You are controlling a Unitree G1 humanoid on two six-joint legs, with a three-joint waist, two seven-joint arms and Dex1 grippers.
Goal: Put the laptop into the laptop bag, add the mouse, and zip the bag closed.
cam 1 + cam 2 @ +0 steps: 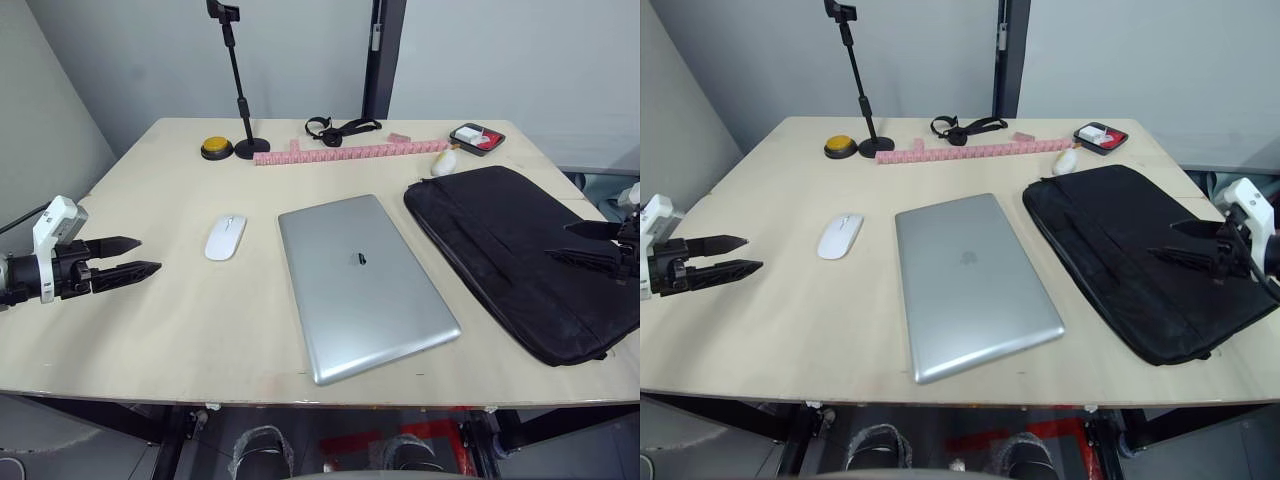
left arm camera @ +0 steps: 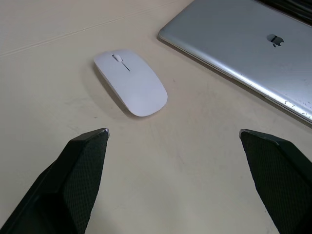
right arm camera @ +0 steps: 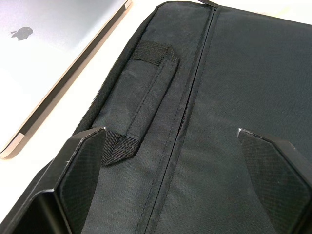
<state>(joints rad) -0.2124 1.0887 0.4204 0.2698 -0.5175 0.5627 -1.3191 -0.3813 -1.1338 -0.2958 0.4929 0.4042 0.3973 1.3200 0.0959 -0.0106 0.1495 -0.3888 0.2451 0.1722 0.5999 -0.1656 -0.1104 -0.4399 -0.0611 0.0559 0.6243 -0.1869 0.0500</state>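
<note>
On worktop [image 1: 180, 330]: laptop [image 1: 362, 284] centre, mouse [image 1: 225, 237] just left, bag [image 1: 520, 255] right, unzipped. Left end effector [image 1: 125, 267] and right end effector [image 1: 1180, 254] both released, empty. Advice: open bag flap first.

A broad bare stretch of the pale wooden table [image 1: 170, 330] lies on the near left, open to any approach. The small white oval mouse [image 1: 225, 237] sits alone there, with free strips on every side, a narrow one between it and the flat silver-grey metal laptop [image 1: 362, 283]. A slim lane of tabletop separates the laptop from the black fabric laptop bag [image 1: 520, 255] on the right. The far edge is cluttered: a black stand [image 1: 240, 100], a yellow button [image 1: 216, 148], a pink strip [image 1: 350, 153], black straps [image 1: 340, 128], a small black tray [image 1: 477, 138].
</note>
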